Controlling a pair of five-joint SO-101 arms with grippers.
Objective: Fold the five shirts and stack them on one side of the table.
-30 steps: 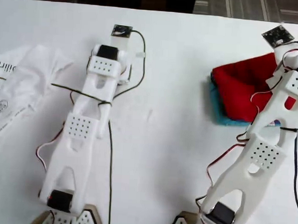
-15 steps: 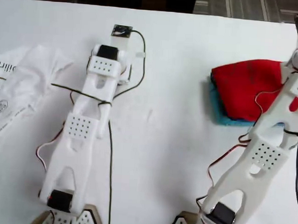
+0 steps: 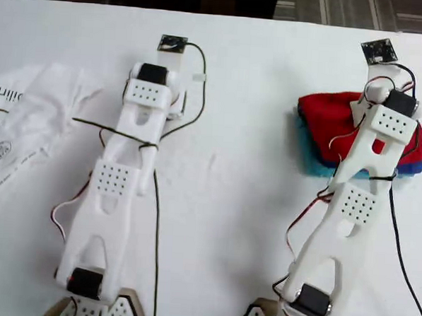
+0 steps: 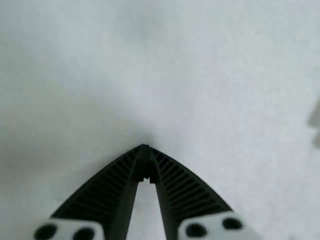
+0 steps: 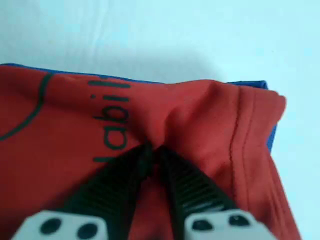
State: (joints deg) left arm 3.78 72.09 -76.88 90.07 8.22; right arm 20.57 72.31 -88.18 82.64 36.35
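White table, left pincer closed empty, right pincer pinching red shirt, high view adds white shirt

The bare table between the two arms gives an open lane from the near edge to the far edge. The left arm and its black cable bar the way to the white shirt. The right arm lies across the red shirt.
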